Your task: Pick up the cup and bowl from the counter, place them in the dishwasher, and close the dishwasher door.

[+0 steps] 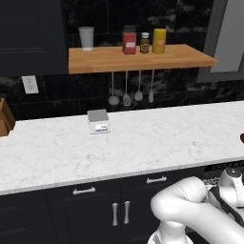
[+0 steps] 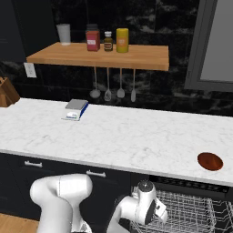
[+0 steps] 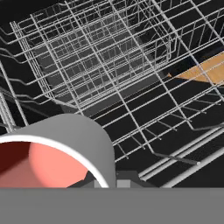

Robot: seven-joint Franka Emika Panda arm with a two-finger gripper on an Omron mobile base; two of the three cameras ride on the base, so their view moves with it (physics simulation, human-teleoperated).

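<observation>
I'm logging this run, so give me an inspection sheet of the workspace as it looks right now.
Surface: white marble counter.
Job's things: grey cup with red inside at the gripper, over the dishwasher rack; brown bowl on the counter's right end.
Clutter: small scale, knife block.
Grippers: shut on the cup.
Cables: nothing seen.
Surroundings: wooden shelf with jars, utensils hanging below.
</observation>
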